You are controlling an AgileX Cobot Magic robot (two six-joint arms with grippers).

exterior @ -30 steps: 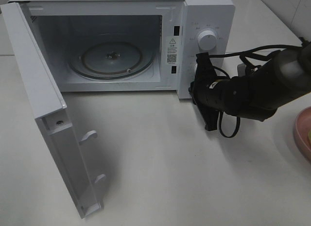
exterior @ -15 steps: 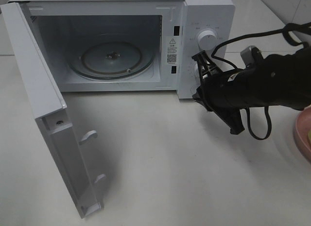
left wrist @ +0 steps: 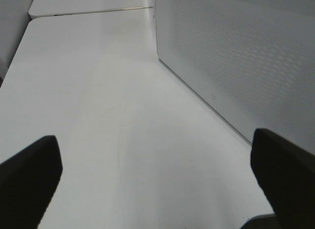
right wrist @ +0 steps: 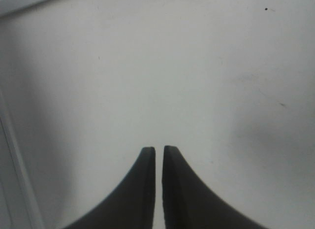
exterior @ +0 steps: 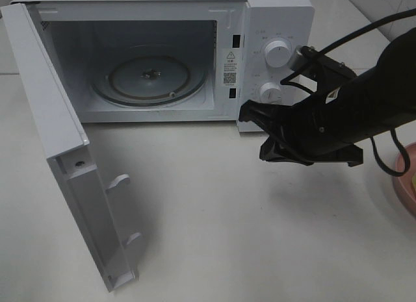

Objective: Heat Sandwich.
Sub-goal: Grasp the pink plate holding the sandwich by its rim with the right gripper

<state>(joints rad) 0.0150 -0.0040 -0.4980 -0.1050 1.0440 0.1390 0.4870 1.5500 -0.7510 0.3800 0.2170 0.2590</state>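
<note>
Microwave (exterior: 273, 29) on tabletop (exterior: 214, 237), door (exterior: 52, 120) swung wide, glass turntable (exterior: 149, 75) visible inside. Right arm (exterior: 344, 113) reaches across in front of knobs (exterior: 269, 91), above tabletop. Right tool (right wrist: 158, 149) pressed together, thin slit between fingers, nothing in it. Left tool (left wrist: 155, 157) spread wide, nothing in it, over tabletop beside microwave's perforated side wall. Pink plate (exterior: 404, 185) cut off at right edge of high view. Sandwich cannot be made out there.

White table (exterior: 227, 237) – open microwave (exterior: 286, 16) at back, pink plate (exterior: 404, 191) rt edge.
</note>
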